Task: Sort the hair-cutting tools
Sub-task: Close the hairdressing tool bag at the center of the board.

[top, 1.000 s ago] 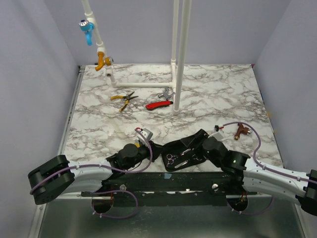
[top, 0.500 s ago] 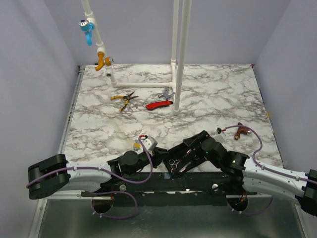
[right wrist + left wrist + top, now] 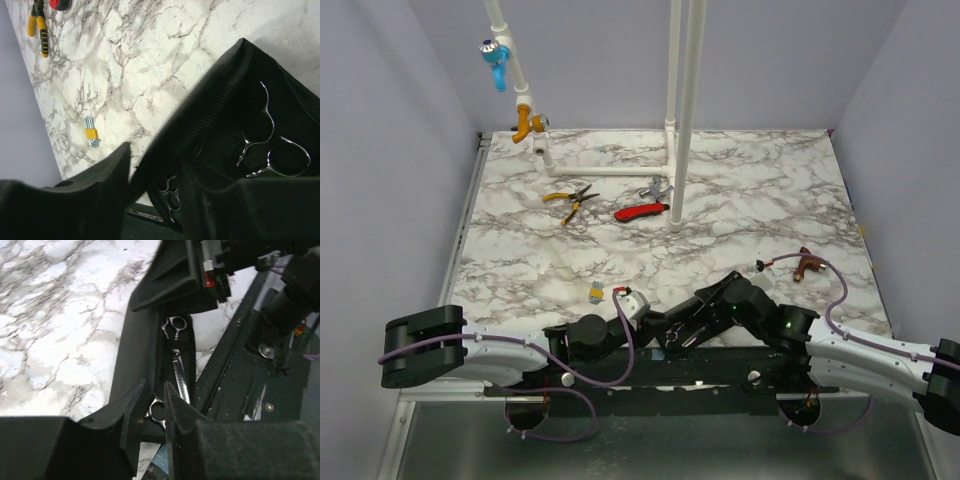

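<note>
Marble table (image 3: 740, 190), near edge: black case (image 3: 135, 355) sits between both arms. Scissors (image 3: 270, 145) are inside it, with a second pair (image 3: 167, 192) lower down. Left gripper (image 3: 153, 390) jaws are nearly shut, with nothing between them. Right gripper (image 3: 167, 172) straddles a case flap; can't tell if it's clamped. Looks mid-sort: scissors are in, comb and stick tool not visible anywhere. Case interior is black on black, and the arms cover it from above.

Marble table (image 3: 750, 180), yellow pliers (image 3: 570, 200), red-handled tool (image 3: 642, 211), black case (image 3: 235, 85)
</note>
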Available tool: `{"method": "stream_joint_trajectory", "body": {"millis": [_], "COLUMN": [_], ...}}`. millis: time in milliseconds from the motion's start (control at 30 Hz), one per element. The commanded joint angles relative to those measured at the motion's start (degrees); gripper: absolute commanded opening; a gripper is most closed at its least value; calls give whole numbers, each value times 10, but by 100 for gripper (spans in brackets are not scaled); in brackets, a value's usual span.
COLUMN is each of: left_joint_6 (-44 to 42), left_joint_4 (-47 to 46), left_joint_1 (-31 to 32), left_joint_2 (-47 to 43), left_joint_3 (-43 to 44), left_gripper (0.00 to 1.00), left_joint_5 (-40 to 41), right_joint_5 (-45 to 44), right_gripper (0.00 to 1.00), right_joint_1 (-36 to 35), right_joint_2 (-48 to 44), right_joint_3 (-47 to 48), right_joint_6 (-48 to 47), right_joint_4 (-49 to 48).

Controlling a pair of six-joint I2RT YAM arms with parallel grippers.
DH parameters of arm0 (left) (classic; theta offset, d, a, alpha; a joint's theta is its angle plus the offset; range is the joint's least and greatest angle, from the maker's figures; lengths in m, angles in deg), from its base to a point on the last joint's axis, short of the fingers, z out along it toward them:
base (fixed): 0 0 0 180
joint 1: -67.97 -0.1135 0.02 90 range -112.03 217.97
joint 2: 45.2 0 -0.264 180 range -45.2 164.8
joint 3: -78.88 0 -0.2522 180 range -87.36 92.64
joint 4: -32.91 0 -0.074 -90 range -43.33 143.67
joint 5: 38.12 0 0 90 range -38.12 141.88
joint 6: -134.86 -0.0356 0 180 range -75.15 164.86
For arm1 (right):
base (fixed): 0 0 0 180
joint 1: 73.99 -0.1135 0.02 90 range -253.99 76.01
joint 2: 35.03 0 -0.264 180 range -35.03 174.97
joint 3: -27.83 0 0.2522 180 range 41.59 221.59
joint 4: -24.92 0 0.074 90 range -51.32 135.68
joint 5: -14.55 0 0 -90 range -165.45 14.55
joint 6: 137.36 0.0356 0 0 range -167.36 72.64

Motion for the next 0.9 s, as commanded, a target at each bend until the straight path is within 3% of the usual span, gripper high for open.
{"method": "stream_joint_trajectory", "body": {"millis": [0, 133, 300, 367, 533, 733, 867], "left_joint_6": [45, 97, 164, 229, 362, 363, 350], "left_joint_4": [52, 185, 277, 348, 474, 522, 476], "left_joint_1": [6, 6, 5, 6, 5, 5, 5], "left_joint_2": [-13, -36, -76, -104, -139, -110, -120], "left_joint_3": [20, 50, 51, 54, 49, 78, 51], "left_gripper": [30, 47, 60, 66, 69, 69, 70], "left_joint_5": [99, 166, 233, 270, 313, 283, 257], "right_joint_5": [16, 20, 12, -2, -52, -131, -134], "right_gripper": [36, 29, 10, 1, 1, 1, 1], "right_joint_1": [2, 3, 3, 3, 2, 3, 3], "right_joint_2": [-9, -25, -34, -40, -68, -62, -10], "right_joint_3": [-22, -35, -47, -59, -97, -107, -85], "right_joint_6": [-8, -12, 3, 32, 106, 196, 208], "right_joint_4": [-11, -33, -56, -73, -146, -173, -185]}}
